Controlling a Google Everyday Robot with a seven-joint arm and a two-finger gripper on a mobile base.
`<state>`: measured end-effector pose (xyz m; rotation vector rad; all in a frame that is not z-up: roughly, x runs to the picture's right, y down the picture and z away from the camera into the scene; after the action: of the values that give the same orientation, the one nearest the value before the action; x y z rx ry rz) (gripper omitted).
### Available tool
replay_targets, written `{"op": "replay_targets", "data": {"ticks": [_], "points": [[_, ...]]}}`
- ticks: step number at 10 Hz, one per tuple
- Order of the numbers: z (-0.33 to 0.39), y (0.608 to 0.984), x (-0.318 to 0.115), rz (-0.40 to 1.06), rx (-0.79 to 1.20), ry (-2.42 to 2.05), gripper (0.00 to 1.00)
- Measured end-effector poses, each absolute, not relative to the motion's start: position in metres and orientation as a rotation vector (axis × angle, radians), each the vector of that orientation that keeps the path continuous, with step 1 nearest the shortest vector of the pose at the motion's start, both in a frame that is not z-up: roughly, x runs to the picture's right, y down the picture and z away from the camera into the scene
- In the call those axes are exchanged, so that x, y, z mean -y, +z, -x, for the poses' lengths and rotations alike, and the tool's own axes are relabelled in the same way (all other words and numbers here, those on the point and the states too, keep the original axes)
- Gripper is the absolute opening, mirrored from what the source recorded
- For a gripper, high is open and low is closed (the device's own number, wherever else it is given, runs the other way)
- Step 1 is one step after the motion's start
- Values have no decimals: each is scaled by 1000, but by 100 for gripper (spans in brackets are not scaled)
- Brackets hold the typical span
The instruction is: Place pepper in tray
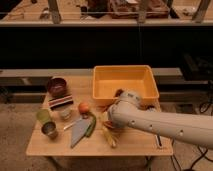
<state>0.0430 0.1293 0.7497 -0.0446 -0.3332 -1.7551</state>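
Note:
The pepper (91, 125), slim and green, lies on the wooden table (55, 145) just right of a grey flat piece (78, 132) and below the orange fruit (83, 107). The tray (125, 71), a large yellow-orange bin, stands at the table's back right and looks empty. My white arm comes in from the right across the table's front. Its gripper (110, 122) hangs open over the table between the pepper and the tray's front wall, a short way right of the pepper. Nothing is held in it.
A yellowish corn-like stick (109, 136) lies under the gripper. At the left stand a brown bowl (57, 86), a striped red-and-white packet (61, 102), a white cup (65, 114), a green cup (43, 116) and a metal cup (49, 130). A dark shelf runs behind the table.

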Motion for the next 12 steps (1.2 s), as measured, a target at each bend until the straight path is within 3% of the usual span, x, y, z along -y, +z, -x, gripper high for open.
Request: {"op": "replay_targets", "data": {"ticks": [12], "points": [[-44,751,-123,72,366,-1762,80]]}}
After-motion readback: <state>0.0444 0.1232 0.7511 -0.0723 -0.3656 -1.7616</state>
